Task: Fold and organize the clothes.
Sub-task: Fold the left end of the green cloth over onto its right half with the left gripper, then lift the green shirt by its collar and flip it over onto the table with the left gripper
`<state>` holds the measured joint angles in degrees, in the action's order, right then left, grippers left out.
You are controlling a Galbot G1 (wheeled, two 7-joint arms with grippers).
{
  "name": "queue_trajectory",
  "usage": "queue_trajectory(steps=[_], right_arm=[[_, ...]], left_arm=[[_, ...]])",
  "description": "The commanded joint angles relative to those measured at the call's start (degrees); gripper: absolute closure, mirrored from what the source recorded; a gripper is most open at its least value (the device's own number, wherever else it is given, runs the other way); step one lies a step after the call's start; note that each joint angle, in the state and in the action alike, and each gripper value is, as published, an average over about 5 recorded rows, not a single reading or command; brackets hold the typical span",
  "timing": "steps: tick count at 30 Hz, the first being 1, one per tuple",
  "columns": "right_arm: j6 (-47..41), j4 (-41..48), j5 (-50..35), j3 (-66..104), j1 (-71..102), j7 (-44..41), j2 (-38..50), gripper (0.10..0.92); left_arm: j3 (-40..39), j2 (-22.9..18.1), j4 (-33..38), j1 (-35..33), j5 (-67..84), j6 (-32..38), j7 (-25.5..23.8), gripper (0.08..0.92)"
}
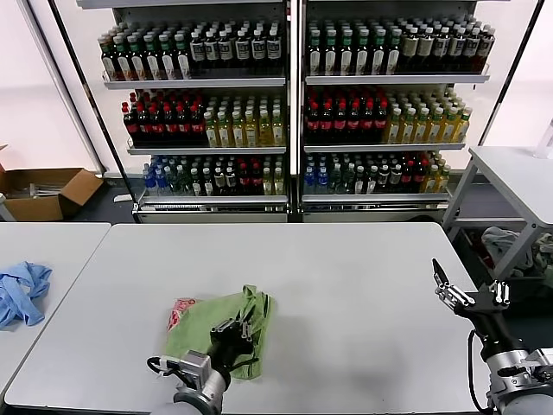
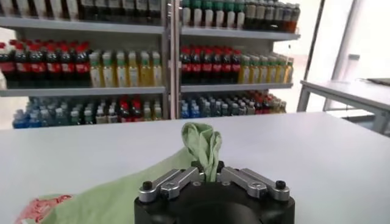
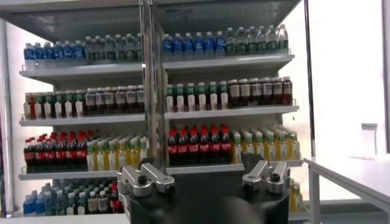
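polo shirt (image 1: 226, 322): soft matt cloth | table (image 1: 346, 285): smooth matt

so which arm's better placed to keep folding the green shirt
Left. The left gripper is already shut on a pinched fold of the green polo shirt, lifted in the left wrist view. The right gripper is open, off at the white table's right edge, away from the shirt.

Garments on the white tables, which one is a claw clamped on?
The light green polo shirt on the middle table: the left claw pinches a raised fold of it. The crumpled light blue cloth garment on the left table lies untouched.
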<state>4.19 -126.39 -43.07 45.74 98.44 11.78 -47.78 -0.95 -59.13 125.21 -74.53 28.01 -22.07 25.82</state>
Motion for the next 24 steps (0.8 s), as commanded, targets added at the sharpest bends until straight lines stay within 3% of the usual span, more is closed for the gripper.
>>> queue_trajectory(steps=[1, 4, 10, 15, 20, 24], right_arm=[[0.1, -0.1, 0.0, 0.0, 0.1, -0.1, -0.2, 0.203], [0.1, -0.2, 0.1, -0.3, 0.1, -0.1, -0.4, 0.203], [0.1, -0.1, 0.3, -1.2, -0.4, -0.1, -0.8, 0.203], [0.0, -0.3, 0.4, -1.5, -0.8, -0.1, -0.8, 0.203], [0.0, -0.6, 0.5, -1.4, -0.6, -0.1, -0.8, 0.203], [0.2, -0.6, 0.4, -0.9, -0.3, -0.1, -0.7, 0.203]], left_arm=[[-7.2, -1.2, -7.2, 3.1, -5.5, 1.7, -0.5, 0.879], [-7.0, -1.1, -8.9, 3.4, -6.6, 2.8, -0.9, 0.848], [-7.5, 0.2, -8.6, 2.6, -7.9, 6.1, -3.9, 0.686], [-6.0, 2.2, -2.7, 1.1, -8.3, 8.7, -5.8, 0.539], [4.8, 4.8, 6.5, -1.0, -3.3, 8.3, -5.7, 0.392], [19.0, 8.9, 5.7, -6.6, 4.6, 6.7, -5.2, 0.279]])
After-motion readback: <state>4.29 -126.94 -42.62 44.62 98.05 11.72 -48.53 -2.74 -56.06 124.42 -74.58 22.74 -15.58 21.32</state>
